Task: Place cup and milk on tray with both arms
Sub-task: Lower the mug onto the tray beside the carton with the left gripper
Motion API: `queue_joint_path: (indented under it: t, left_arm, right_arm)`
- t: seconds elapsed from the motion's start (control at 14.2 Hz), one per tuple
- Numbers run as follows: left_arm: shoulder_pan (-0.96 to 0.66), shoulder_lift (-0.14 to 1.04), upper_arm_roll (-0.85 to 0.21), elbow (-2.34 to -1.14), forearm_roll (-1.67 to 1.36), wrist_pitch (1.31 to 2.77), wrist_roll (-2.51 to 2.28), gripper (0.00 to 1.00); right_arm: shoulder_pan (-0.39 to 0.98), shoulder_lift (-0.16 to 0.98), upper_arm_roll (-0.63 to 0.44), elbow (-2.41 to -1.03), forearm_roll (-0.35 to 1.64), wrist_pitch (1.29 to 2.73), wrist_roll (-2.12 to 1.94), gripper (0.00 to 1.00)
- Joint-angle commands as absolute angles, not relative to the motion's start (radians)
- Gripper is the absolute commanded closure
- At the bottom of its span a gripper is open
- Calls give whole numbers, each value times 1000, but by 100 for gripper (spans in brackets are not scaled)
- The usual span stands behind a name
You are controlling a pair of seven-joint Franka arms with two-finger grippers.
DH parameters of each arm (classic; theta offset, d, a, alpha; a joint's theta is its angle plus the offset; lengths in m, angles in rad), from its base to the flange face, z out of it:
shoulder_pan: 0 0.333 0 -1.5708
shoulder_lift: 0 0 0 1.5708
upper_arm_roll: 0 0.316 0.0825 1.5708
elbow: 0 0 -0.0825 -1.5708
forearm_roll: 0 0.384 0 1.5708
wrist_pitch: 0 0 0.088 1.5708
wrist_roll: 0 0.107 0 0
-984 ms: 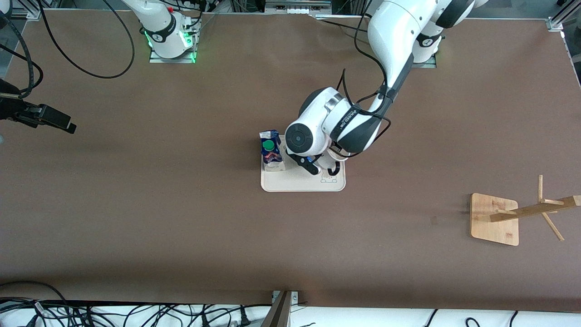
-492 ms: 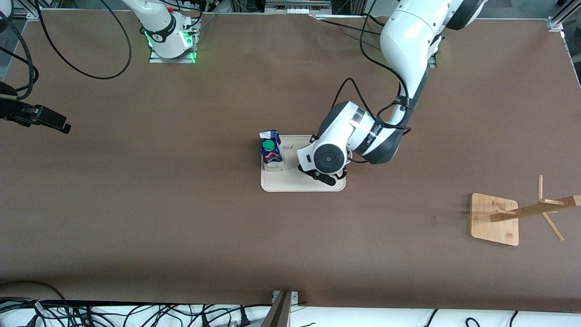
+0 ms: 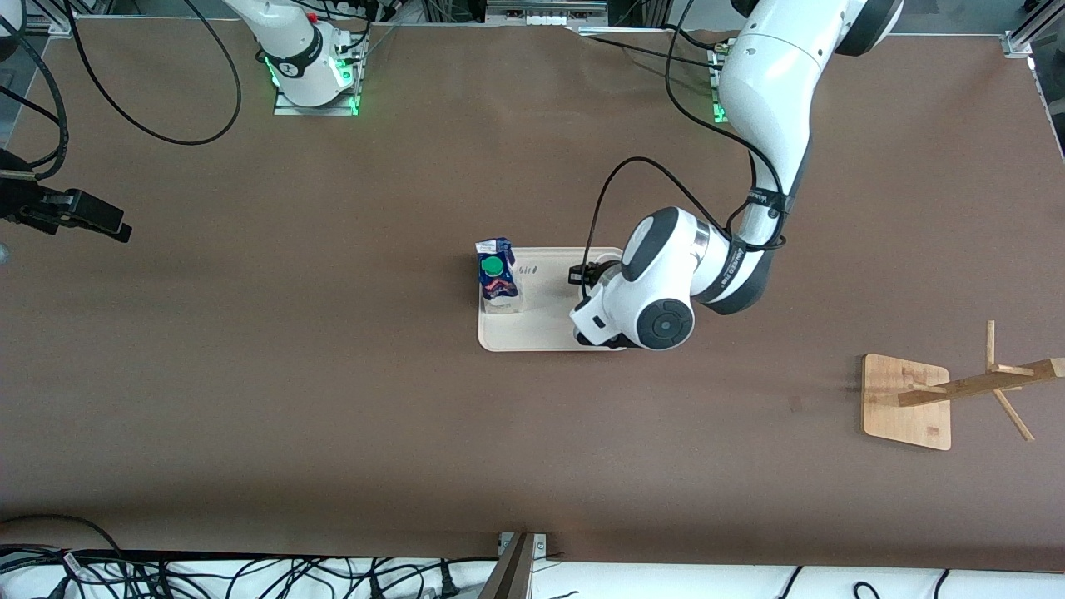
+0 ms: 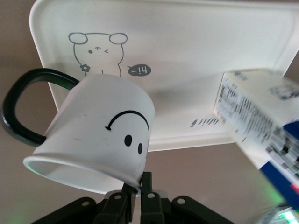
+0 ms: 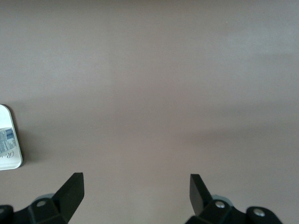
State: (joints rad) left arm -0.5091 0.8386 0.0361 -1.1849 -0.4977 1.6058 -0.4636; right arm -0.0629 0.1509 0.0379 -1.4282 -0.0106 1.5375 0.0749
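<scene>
Upright on the tray [image 3: 545, 337]: the milk [image 3: 497, 279].

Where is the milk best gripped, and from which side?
By its flat side walls just below the gable, coming from above. The milk stands upright on the tray, at the edge toward the right arm's end, its cap on the sloped top. The left gripper holds the cup over the tray's other end, so the open right gripper probably suits.
</scene>
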Motion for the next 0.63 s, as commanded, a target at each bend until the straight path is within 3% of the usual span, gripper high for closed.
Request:
queue_joint_path:
  t: [0.0,0.21,0.56]
  left_arm:
    - [-492,841,41,-1218,-607,1693,-639,100]
    - [-485,870,55,-1223,-624,1758,-750,100]
    - [-474,868,94,-1230,-752,1721,-833,100]
  right_arm:
    - [-77,137,46,-1442,-20,1531,54,0]
    - [-77,137,46,-1442,-20,1531,52,0]
    - [-78,137,46,-1442,-20,1531,14,0]
